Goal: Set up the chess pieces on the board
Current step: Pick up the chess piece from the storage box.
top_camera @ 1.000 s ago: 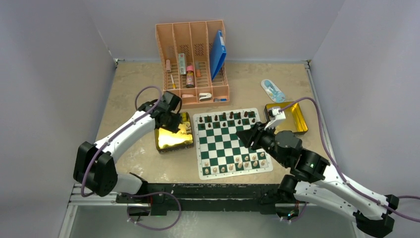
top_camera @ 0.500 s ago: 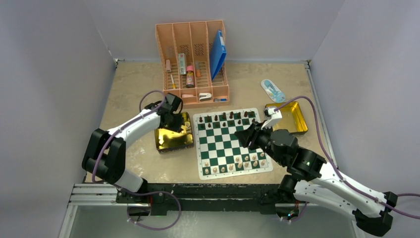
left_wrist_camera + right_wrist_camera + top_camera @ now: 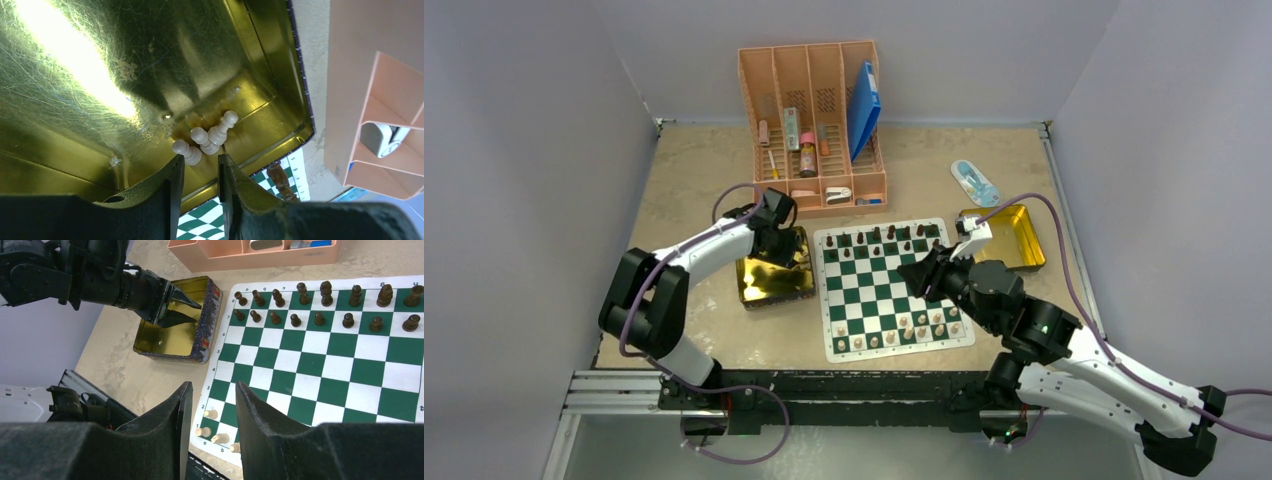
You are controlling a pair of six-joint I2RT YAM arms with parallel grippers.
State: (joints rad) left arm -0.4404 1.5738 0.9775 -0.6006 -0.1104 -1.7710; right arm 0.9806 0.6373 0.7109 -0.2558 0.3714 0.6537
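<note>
Left claw point(image 3: 200, 161), narrowly parted and empty, hovers close to pale chess pieces point(image 3: 209, 140) in a gold tin point(image 3: 75, 90); right claw point(image 3: 212, 386), also parted and empty, hangs over the board point(image 3: 320, 367).

White-and-black arms point(image 3: 709, 250), purple cables point(image 3: 1024, 198)

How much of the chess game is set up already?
Done: the dark pieces fill both far rows of the board. Some pale pieces stand on the near rows, with gaps. In hand: nothing yet; the left tool hovers open over three pale pieces lying in the gold tin. Left: at least those three.
</note>
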